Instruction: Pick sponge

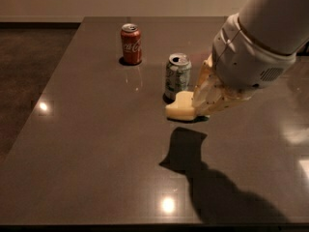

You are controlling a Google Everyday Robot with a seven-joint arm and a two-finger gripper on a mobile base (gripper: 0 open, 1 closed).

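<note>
The sponge [178, 108] is a pale yellow foam block. Its left end sticks out from my gripper [199, 106], whose cream fingers [208, 92] are shut on its right end. The sponge hangs above the dark table [96, 144], and its shadow lies on the table below and in front of it. The sponge is just in front of a pale green soda can [177, 76], with the gripper at the can's front right, close to it but apart. My white arm comes in from the upper right.
A red cola can [131, 43] stands upright at the back left of the green can. The table's left edge runs diagonally beside the dark carpet floor [29, 62]. The table's front edge lies along the bottom of the view.
</note>
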